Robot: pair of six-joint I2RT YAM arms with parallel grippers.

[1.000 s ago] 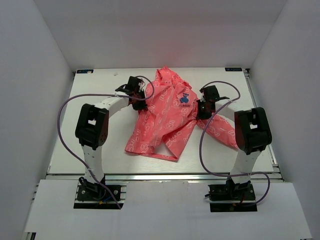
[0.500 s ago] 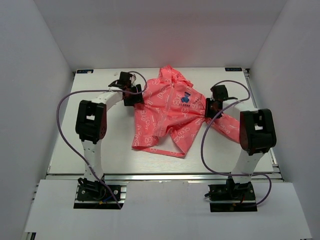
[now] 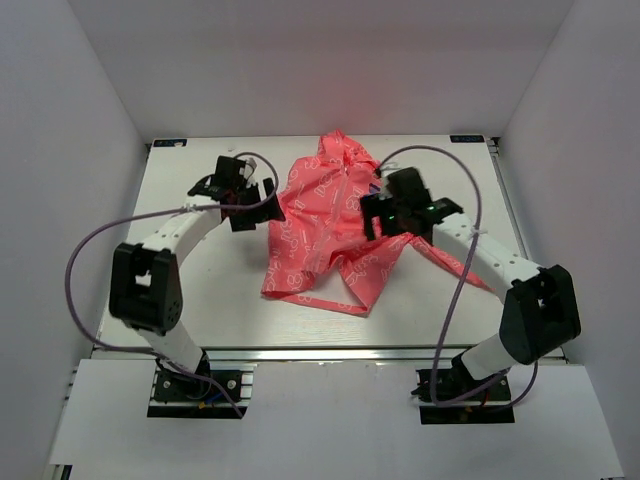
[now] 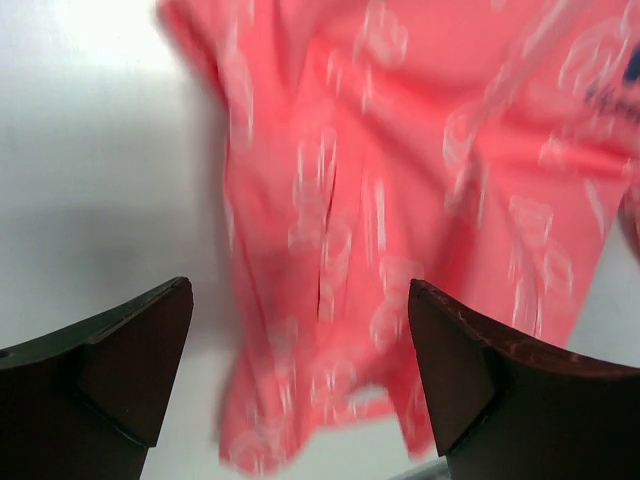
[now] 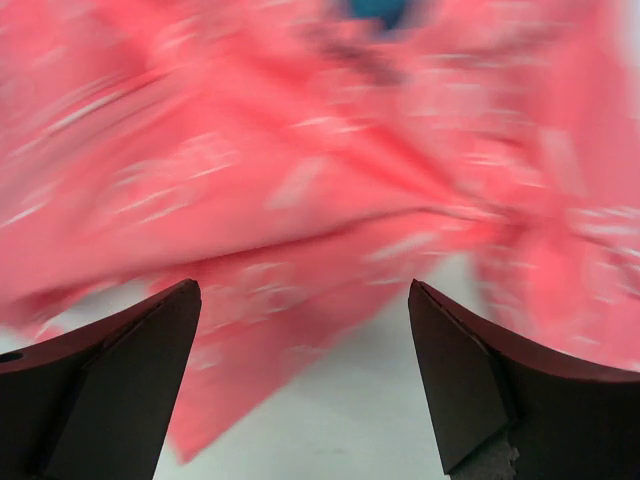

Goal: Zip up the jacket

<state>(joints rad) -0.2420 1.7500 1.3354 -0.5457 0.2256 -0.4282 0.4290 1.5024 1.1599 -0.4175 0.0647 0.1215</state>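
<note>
Two pincers flank a rumpled pink jacket [image 3: 320,230] lying in the middle of the white desk [image 3: 190,290]. At the left, the left pincer [image 3: 255,203] is just beside the jacket's left edge, jaws spread wide and holding nothing. In its wrist view the dark fingers [image 4: 120,360] stand well apart, with bare desk beyond the left one and pink fabric beyond the gap and the right one. The jacket's hood end points to the far edge and its hem to the arms. A sleeve [image 3: 445,255] trails out to the right. The right pincer [image 3: 374,214] is over the jacket's right chest, jaws also wide apart and empty. From its wrist, blurred fabric fills the upper view, with a bit of blue logo [image 5: 385,8] at the top edge.
</note>
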